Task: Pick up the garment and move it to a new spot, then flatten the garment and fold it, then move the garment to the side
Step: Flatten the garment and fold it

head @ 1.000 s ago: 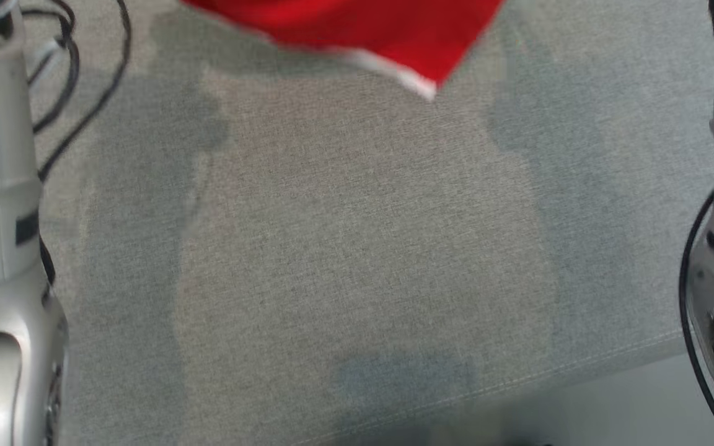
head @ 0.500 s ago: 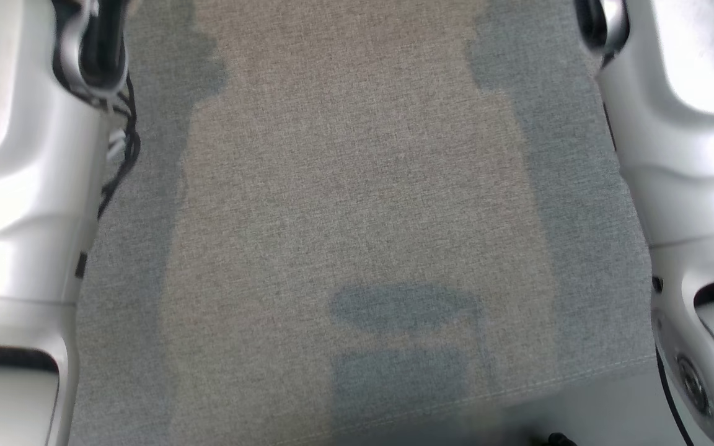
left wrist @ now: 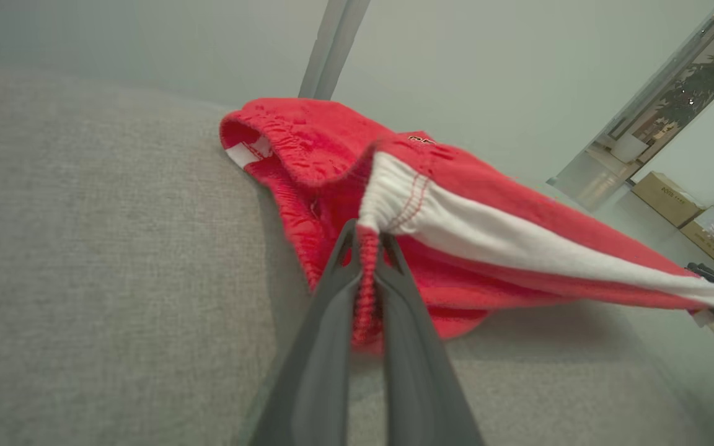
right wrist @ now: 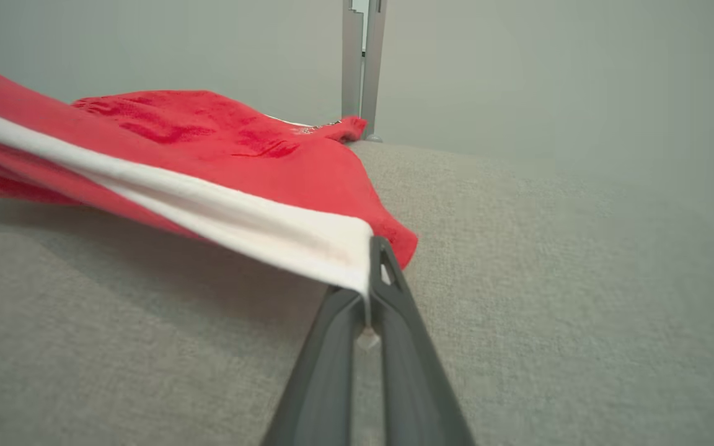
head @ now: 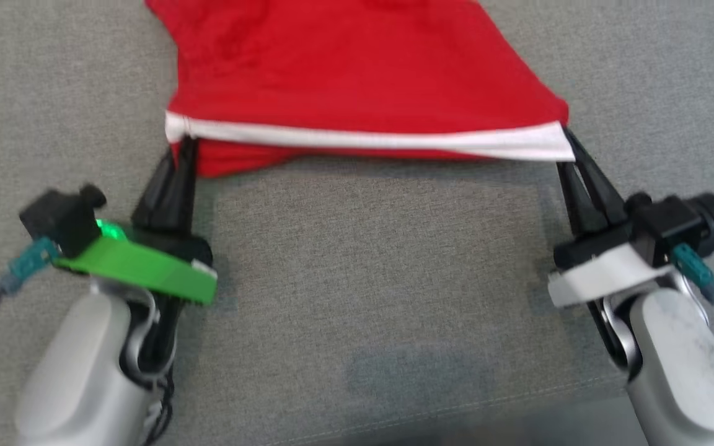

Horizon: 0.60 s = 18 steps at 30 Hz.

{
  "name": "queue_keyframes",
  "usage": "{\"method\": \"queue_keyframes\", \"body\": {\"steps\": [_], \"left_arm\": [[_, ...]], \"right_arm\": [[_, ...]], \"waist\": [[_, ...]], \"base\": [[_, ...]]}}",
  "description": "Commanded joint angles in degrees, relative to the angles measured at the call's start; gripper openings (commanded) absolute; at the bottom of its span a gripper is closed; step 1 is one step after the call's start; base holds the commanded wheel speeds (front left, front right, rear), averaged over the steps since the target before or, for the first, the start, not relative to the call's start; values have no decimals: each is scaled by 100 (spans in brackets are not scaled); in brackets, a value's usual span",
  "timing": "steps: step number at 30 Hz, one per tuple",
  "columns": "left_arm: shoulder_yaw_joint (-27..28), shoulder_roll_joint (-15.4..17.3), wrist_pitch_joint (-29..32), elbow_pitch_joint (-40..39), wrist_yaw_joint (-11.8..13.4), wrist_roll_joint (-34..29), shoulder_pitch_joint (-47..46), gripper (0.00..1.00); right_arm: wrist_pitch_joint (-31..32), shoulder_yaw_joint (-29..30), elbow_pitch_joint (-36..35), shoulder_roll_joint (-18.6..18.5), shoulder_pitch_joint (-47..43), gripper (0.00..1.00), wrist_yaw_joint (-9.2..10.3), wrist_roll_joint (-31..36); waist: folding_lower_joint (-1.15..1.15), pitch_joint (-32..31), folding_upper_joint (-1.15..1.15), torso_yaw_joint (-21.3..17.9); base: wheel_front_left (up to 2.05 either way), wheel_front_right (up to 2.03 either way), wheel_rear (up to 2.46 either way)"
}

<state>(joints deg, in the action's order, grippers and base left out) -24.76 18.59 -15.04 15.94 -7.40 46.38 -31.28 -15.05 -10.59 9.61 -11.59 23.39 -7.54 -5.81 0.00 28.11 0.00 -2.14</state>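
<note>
The garment is red with a white band along its near edge, spread over the grey fabric surface. My left gripper is shut on its near left corner, and my right gripper is shut on the near right corner of the white band. The edge hangs taut between them, slightly lifted. In the left wrist view the left gripper pinches a red seam of the garment. In the right wrist view the right gripper clamps the white band of the garment.
The grey surface's front edge runs along the bottom right of the head view. A pale wall with a vertical grey post stands behind the surface. Cardboard boxes sit on the floor far right in the left wrist view.
The head camera has barely moved between frames. Both grippers and the garment's near edge now show in the head view, where before only pale arm segments flanked the grey surface.
</note>
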Motion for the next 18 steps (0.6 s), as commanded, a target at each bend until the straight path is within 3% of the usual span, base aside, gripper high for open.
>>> {"method": "queue_keyframes", "body": {"steps": [1,4,8,11,15,18], "left_arm": [[91,-35,-18,-259,78,-156,666,0],[108,-101,-19,-699,299,-318,1663,0],[197,-233,-21,-1439,906,-259,2963,0],[107,-279,139,-2198,1246,-125,3684,0],[34,-337,369,-2755,1392,13,3912,0],[-59,-483,678,-2850,1437,133,3477,0]], "right_arm": [[-15,125,-274,-42,-578,0,10,102],[-15,177,-708,-175,-1524,0,10,149],[-16,468,-1374,-361,-2875,0,14,165],[113,727,-2038,-297,-3670,0,15,144],[389,816,-2508,-229,-3780,0,12,19],[928,468,-2369,-559,-3023,0,10,-281]], "waist": [[0,-494,0,21],[0,-864,0,55],[0,-1172,0,172],[0,-1229,0,319],[0,-1157,0,442],[0,-978,0,634]], "base": [[0,0,0],[0,0,0],[0,0,0],[0,0,0],[0,0,0],[0,0,0]]}}
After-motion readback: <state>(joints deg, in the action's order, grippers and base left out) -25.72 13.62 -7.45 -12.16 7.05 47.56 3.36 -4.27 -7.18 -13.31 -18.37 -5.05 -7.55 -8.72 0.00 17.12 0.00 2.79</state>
